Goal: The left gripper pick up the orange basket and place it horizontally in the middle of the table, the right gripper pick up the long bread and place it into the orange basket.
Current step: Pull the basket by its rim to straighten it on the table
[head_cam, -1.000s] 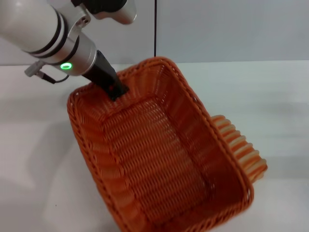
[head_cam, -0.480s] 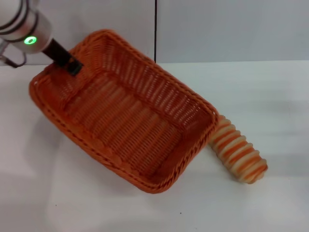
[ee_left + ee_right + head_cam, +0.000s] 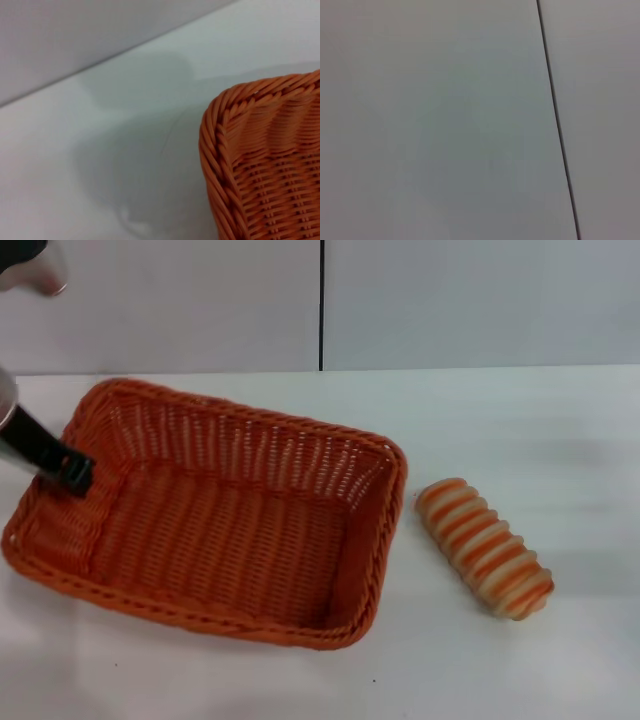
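Observation:
The orange basket [image 3: 232, 445] lies lengthwise across the white table [image 3: 530, 415], left of centre, open side up. My left gripper [image 3: 66, 471] comes in from the left edge of the head view. One black finger sits inside the basket's left end wall, with the jaws shut on that rim. In the left wrist view a rounded basket corner [image 3: 250, 150] shows over the table [image 3: 100, 150]. The long bread [image 3: 485, 548], striped cream and orange, lies on the table just right of the basket, apart from it. My right gripper is out of view.
A pale wall with a dark vertical seam [image 3: 321, 305] stands behind the table. The right wrist view shows only that wall and seam [image 3: 555, 120]. Bare tabletop stretches to the right of the bread and in front of the basket.
The left gripper has swung the basket left and down, turning it from a tilted, raised pose to lying level on the table. The bread, partly hidden before, now shows fully and has not moved.

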Robot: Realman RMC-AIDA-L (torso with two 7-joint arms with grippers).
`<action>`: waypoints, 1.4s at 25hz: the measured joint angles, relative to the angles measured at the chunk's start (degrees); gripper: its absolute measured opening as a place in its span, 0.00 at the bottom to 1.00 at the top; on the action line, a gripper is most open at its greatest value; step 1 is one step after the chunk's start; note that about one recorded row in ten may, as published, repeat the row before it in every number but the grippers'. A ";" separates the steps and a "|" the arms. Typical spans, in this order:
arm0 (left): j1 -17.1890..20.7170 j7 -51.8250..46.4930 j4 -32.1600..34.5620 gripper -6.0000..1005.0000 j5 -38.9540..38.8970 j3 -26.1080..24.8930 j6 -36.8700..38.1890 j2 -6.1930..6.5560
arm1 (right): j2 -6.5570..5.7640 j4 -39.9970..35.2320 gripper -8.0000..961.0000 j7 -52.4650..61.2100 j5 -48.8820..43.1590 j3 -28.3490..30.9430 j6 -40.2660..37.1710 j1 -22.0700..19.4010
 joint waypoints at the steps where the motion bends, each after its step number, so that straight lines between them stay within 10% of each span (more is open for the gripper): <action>1: 1.68 -0.74 2.28 0.15 -0.33 0.00 1.09 -0.07 | 0.00 0.10 0.62 0.04 -0.11 -0.06 0.00 0.17; 12: 7.11 -2.09 6.75 0.15 -6.74 0.07 4.05 -0.18 | 0.06 0.32 0.62 0.04 -0.89 -0.16 -0.01 0.69; 27: 4.93 -3.08 2.04 0.16 -13.52 -6.48 3.39 0.31 | 0.12 0.24 0.62 0.04 -0.89 -0.16 -0.11 0.65; 35: 3.46 1.15 2.01 0.61 -13.24 -16.44 6.48 0.73 | 0.18 0.14 0.62 0.04 -0.89 -0.16 -0.42 0.39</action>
